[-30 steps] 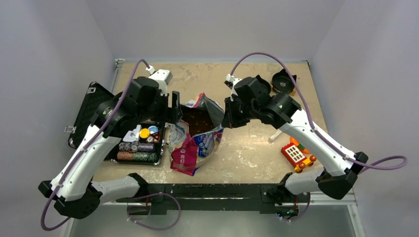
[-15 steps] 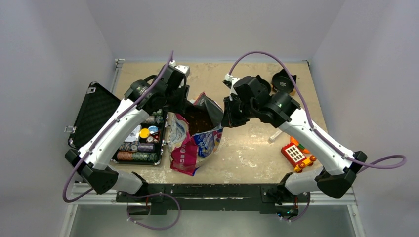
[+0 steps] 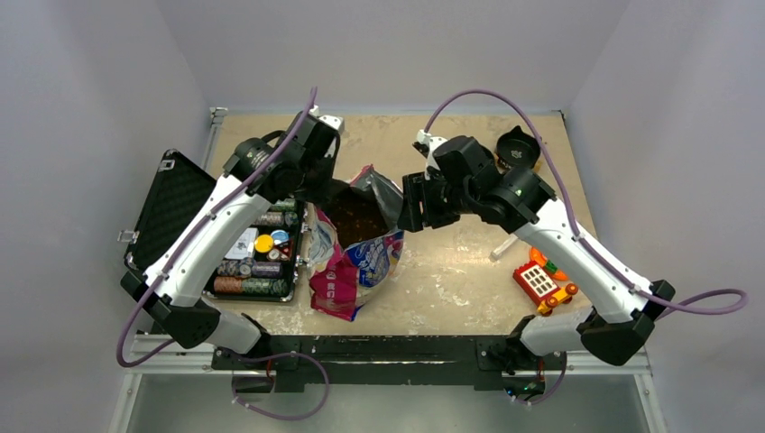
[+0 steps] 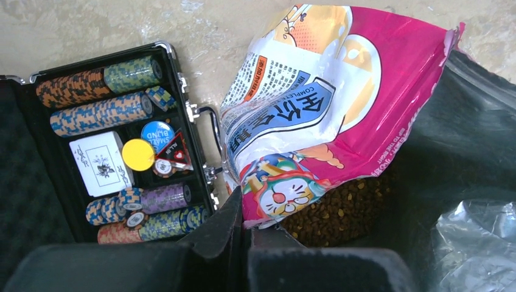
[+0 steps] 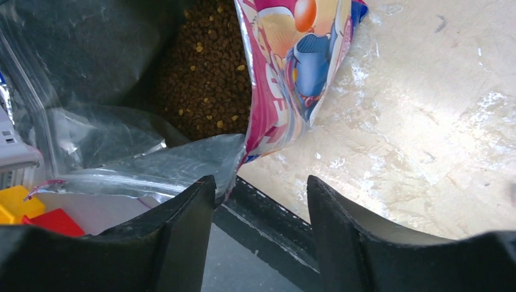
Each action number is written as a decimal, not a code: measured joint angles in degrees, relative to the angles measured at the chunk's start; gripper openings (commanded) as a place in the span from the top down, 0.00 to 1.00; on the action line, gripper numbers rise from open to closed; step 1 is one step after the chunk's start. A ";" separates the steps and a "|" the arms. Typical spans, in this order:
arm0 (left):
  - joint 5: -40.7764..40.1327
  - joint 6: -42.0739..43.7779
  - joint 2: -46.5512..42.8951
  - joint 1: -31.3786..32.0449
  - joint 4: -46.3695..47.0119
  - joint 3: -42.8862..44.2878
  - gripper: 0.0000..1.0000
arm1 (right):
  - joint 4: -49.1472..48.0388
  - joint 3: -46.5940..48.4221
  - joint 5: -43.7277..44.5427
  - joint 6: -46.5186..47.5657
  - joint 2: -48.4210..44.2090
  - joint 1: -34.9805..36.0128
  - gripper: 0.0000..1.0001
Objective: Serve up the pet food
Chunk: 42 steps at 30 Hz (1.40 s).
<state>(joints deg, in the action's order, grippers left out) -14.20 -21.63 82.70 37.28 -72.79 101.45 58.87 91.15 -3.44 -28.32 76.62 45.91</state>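
Brown kibble [image 3: 361,216] lies inside the opened foil bag [image 3: 361,266] at the frame's centre, with none served so far. The left end effector [image 4: 242,234] is pinched closed on the bag's rim, and the right end effector [image 5: 260,188] stands parted beside the opposite rim. Pouring, probably into the black bowl [image 3: 517,149] at upper right, is left to do.

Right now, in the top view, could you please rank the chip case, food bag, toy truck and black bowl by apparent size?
1. chip case, lid open.
2. food bag.
3. toy truck and black bowl: alike, and the right arm hides part of the bowl, so unranked.
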 measured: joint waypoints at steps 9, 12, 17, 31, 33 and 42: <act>-1.03 -2.73 0.24 0.04 -2.73 1.68 1.00 | 0.46 0.02 0.87 -0.59 -5.42 -4.55 0.26; 0.09 -2.93 0.24 0.02 -2.54 1.68 1.00 | 0.22 0.09 1.03 -1.44 -8.48 -11.17 0.22; 1.62 -3.37 0.22 0.00 -2.08 1.66 1.00 | -0.17 -0.68 3.45 -3.78 -13.38 -22.18 0.20; 6.29 -3.50 -0.39 -0.04 -1.33 1.25 1.00 | -8.68 -23.21 -2.38 -15.26 10.93 -51.80 0.25; 6.82 -3.48 -0.76 -0.04 -0.94 0.81 1.00 | -9.66 -23.28 -2.69 -15.08 15.56 -52.33 0.25; 8.44 -3.26 -2.58 -0.13 0.35 -1.07 1.00 | -11.19 -25.62 0.02 -14.51 19.41 -54.31 0.25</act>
<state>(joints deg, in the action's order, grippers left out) -5.76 -24.88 80.12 37.15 -72.44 100.38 47.68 65.54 -3.42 -42.83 96.03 -8.40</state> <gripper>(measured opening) 0.018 0.749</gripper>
